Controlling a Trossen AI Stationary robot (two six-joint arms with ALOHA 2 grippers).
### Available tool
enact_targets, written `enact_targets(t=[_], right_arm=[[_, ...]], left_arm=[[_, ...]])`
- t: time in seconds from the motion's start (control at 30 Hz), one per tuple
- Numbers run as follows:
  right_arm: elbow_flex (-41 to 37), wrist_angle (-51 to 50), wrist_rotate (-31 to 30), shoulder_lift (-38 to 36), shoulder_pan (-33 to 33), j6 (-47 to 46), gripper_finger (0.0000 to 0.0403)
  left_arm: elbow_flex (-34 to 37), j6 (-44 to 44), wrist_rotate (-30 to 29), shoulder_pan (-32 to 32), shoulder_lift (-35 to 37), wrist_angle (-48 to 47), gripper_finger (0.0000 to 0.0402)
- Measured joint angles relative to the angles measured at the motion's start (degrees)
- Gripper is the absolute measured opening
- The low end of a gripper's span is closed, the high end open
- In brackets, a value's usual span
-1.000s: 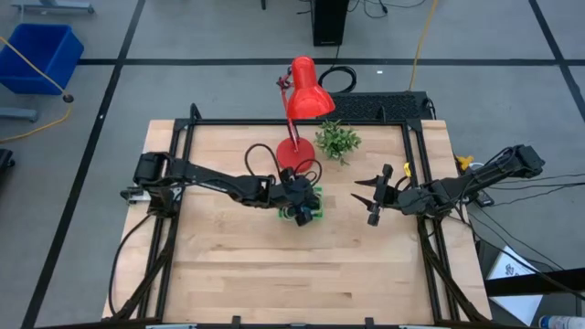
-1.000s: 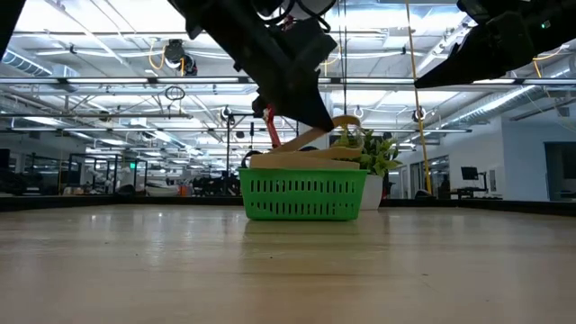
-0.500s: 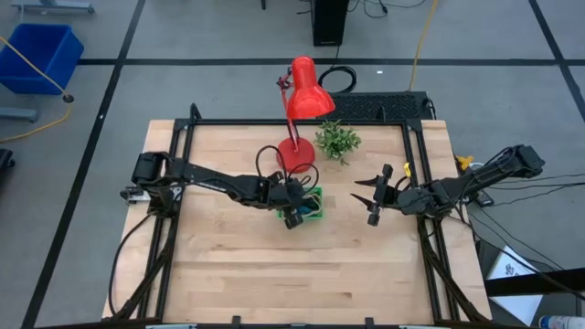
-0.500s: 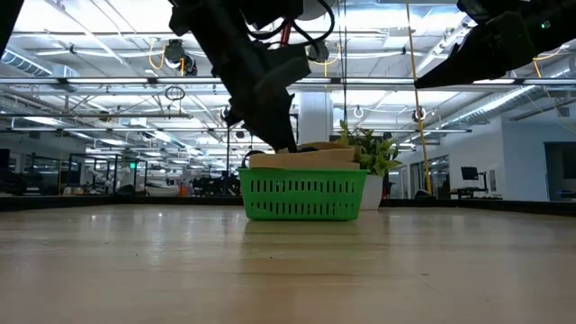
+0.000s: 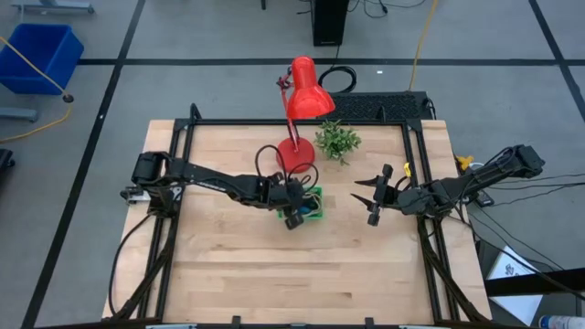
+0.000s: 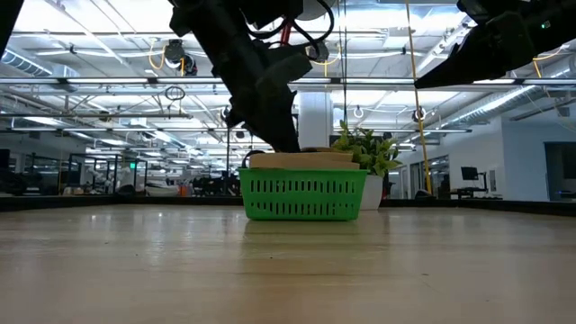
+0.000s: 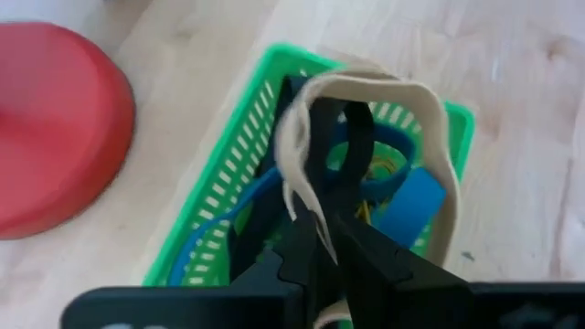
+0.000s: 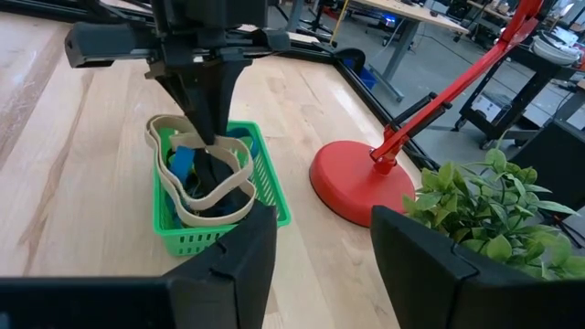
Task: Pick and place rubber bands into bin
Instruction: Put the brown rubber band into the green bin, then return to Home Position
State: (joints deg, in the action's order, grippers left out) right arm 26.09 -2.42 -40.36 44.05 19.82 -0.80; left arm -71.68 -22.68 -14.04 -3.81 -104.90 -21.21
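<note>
The green bin [image 5: 315,208] stands mid-table, just in front of the red lamp's base. It holds black [image 7: 356,137] and blue [image 7: 393,151] rubber bands and a wide tan band [image 7: 430,137] whose loop lies on top, over the rim. My left gripper [image 7: 320,224] reaches down into the bin [image 6: 301,196] from the left, fingers nearly together at the tan band [image 8: 215,206]. My right gripper [image 5: 358,189] hangs open in the air to the right of the bin, holding nothing. My left gripper has let go of the tan band's strip at one side of the loop [image 7: 294,192], its two fingertips slightly apart. The fingers slant down from above and from the table's left. The loop lies slack across the bin's top [image 6: 306,159].
The red desk lamp's base [image 5: 294,155] stands close behind the bin, its shade [image 5: 309,96] above. A small green plant [image 5: 338,139] is at the far right of the lamp. Bare wooden tabletop [image 5: 274,265] lies toward the near edge. A blue crate [image 5: 37,55] sits on the floor.
My left gripper has tipped more steeply downward and drawn slightly toward the table's left, staying over the bin. The tan band, which arched up above the bin's right side, has come down and now lies flat across the bin's top.
</note>
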Motion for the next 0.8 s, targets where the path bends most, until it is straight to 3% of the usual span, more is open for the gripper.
enact_targets(t=[0.3, 0.5, 0.8], right_arm=[[0.0, 0.0, 0.0, 0.0, 0.0, 0.0, 0.0173], [0.0, 0.5, 0.0, 0.0, 0.0, 0.0, 0.0175], [0.0, 1.6, 0.0, -0.1, 0.0, -0.4, 0.0172]], left_arm=[[0.0, -0.4, 3.6, 0.1, 2.6, -6.3, 0.0051], [0.1, -2.9, 3.5, 1.1, 9.9, -10.1, 0.0051], [0.0, 1.4, 3.2, 1.5, 20.1, -11.6, 0.0051]])
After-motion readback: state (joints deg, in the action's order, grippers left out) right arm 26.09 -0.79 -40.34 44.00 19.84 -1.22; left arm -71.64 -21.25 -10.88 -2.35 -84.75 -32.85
